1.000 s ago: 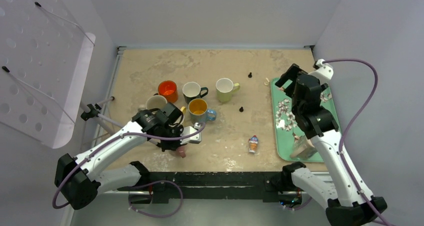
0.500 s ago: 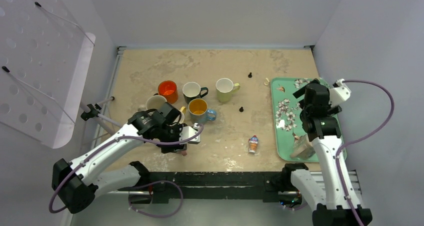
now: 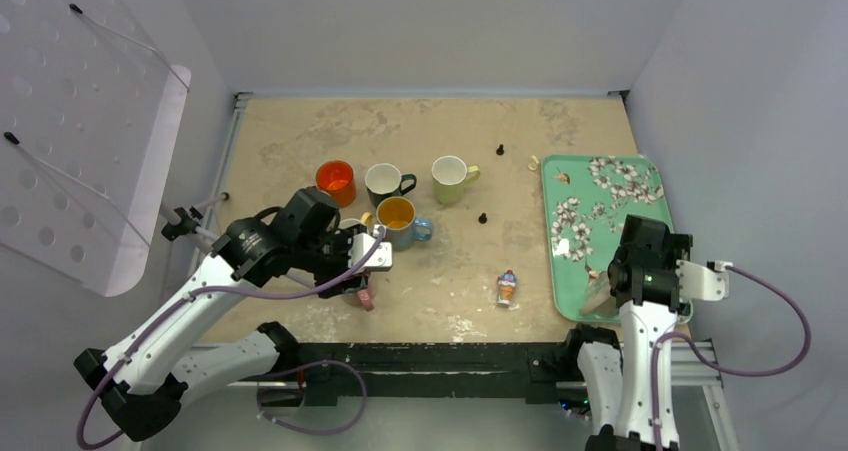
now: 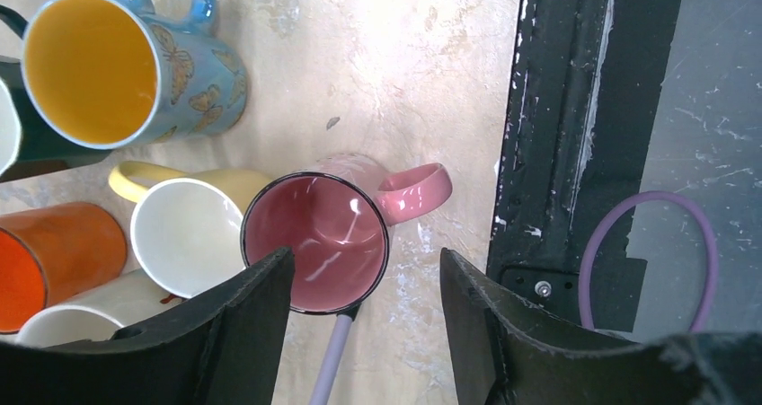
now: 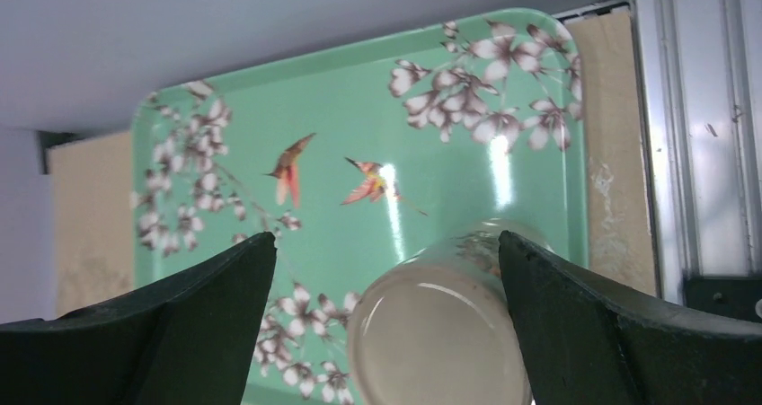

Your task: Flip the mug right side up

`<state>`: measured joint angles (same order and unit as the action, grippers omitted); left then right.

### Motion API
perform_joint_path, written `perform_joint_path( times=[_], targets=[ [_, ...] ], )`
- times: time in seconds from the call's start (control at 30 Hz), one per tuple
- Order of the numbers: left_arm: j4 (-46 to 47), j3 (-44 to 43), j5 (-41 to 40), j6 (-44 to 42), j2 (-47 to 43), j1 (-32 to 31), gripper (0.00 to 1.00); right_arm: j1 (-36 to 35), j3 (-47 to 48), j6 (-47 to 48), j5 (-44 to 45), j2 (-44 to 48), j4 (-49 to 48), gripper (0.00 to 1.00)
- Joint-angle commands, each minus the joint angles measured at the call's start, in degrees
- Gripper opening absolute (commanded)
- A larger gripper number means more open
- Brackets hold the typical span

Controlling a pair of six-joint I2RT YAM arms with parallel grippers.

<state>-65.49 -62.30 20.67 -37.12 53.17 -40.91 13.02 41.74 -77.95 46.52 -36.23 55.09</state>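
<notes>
1. The right gripper (image 5: pixel 386 243) hangs spread wide with nothing in it over a pale mug (image 5: pixel 440 333) at the near end of a green flowered tray (image 5: pixel 341 91). Its wrist view shows a round beige face inside a rim, but I cannot tell whether that is the mouth or the base. The top view shows only a blur beside the arm.
2. The pink mug (image 4: pixel 314 243) stands upright on the counter (image 3: pixel 440 131) near the front edge, mouth up and handle toward the black rail. The left gripper (image 4: pixel 364 257) is above it, wide apart and holding nothing. From overhead that gripper hides most of the mug.
3. A small colourful item (image 3: pixel 507 287) lies between the arms; its print is too small to read.
4. Just behind the pink mug are a yellow mug (image 4: pixel 184 234), an orange mug (image 4: pixel 45 252) and a blue butterfly mug (image 4: pixel 99 73).
5. Farther back stand a dark green mug (image 3: pixel 383 183) and a pale green mug (image 3: pixel 450 176), seen only from above.
</notes>
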Motion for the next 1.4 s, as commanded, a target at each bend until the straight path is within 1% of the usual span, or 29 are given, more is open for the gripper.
perform_joint_path(
  times=[0.0,0.1,0.13,0.2,0.27,0.33,0.43,0.5,0.57,0.6,0.63,0.67,0.73,0.87,0.93,1.07,1.17,1.27,1.37],
  targets=[
    [-1.31,-2.42,1.61,1.68,0.87,0.21,0.64,4.17,-4.09,1.25,-6.99,-6.05,-6.72,0.98],
    [-1.52,-2.47,2.34,1.88,-0.66,0.21,0.65,5.42,-6.10,8.62,-16.27,-10.65,-14.07,0.98],
    [-1.44,-2.39,2.36,1.88,-1.15,0.19,0.65,5.44,-6.51,10.74,-20.63,-12.23,-17.19,0.98],
    [-1.28,-2.38,1.92,1.89,-2.00,0.16,0.65,5.17,-7.62,14.87,-24.22,-14.71,-21.76,0.91],
    [-1.18,-2.47,1.23,1.72,-2.43,0.20,0.65,4.86,-9.22,18.37,-28.43,-15.91,-27.71,0.86],
    [-1.24,-2.74,0.61,1.56,-2.34,0.17,0.65,4.04,-9.71,20.01,-30.02,-16.26,-31.67,0.84],
    [-1.45,-3.16,0.13,1.44,-1.73,0.21,0.65,2.83,-8.51,21.78,-30.50,-19.40,-36.49,0.85],
    [-1.18,-3.20,0.11,1.52,-1.46,0.22,0.65,2.52,-6.04,23.67,-32.21,-24.54,-38.56,0.85],
    [-1.13,-3.18,-0.02,1.53,-1.32,0.30,0.65,1.02,-2.09,28.07,-34.45,-30.81,-39.66,0.86],
    [-1.02,-3.10,-0.18,1.53,-1.27,0.26,0.65,-0.51,0.58,31.30,-34.74,-33.95,-39.15,0.86],
    [-0.83,-2.97,-0.19,1.50,-1.31,0.29,0.65,-2.75,3.87,34.08,-32.83,-36.47,-37.50,0.87],
    [-0.75,-2.80,-0.27,1.45,-1.27,0.33,0.65,-5.69,7.05,36.41,-27.42,-38.73,-34.51,0.88],
    [-0.61,-2.58,-0.43,1.36,-1.08,0.35,0.65,-8.15,12.45,39.70,-21.16,-41.02,-29.50,0.91],
    [-0.56,-2.32,-0.38,0.77,-0.88,0.45,0.65,-8.45,17.69,45.19,-18.15,-39.66,-25.23,0.94],
    [-0.22,-2.13,-0.29,0.59,-0.74,0.51,0.65,-8.45,19.43,45.92,-17.26,-38.62,-22.07,0.95],
    [0.45,-1.78,0.52,0.48,-0.53,0.50,0.65,-8.55,19.43,47.17,-15.96,-35.38,-17.91,0.96],
    [0.49,-1.84,0.86,0.24,-0.37,0.54,0.65,-9.26,18.63,48.86,-17.26,-32.15,-16.00,0.96],
    [0.66,-1.94,0.89,0.12,-0.41,0.55,0.65,-9.38,18.13,52.50,-25.68,-29.00,-15.11,0.96],
    [0.77,-1.82,1.50,0.12,-0.92,0.54,0.65,-9.60,17.54,52.96,-33.43,-25.36,-12.55,0.97]
  ],
)
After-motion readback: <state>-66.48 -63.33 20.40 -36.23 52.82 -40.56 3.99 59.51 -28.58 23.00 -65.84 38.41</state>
